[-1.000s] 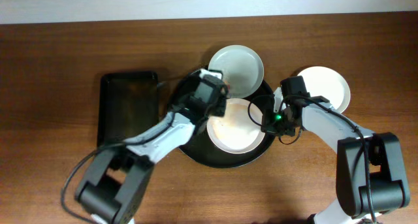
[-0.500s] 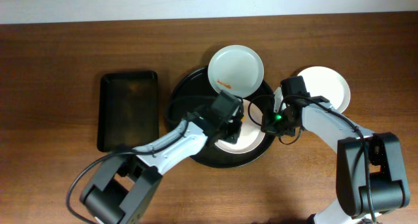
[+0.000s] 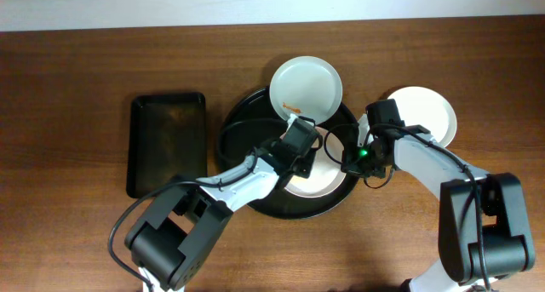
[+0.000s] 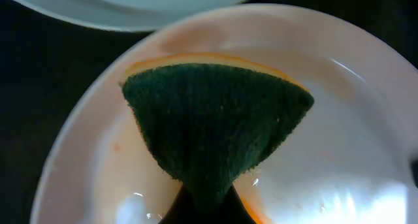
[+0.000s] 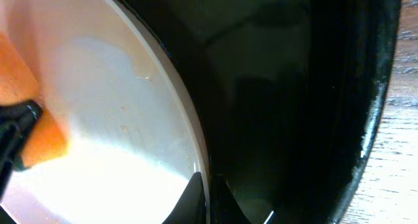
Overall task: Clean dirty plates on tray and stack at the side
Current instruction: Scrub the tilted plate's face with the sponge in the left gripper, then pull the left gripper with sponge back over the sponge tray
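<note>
Overhead view: both arms reach in from the near table edge to the round black tray [image 3: 294, 212]. The left gripper [image 3: 300, 158] bends over the near plate [image 3: 328, 183], which lies in the tray. The right gripper [image 3: 350, 160] meets that plate's right edge. The left wrist view shows the left jaws clamped on a green-faced orange sponge [image 4: 215, 119] pressed to the plate. The right wrist view shows the right jaws pinching the plate's rim. Farther off, a smeared plate [image 3: 306, 88] overlaps the tray's far rim. A third plate [image 3: 423, 113] sits on the tabletop [image 3: 85, 71] to the right.
</note>
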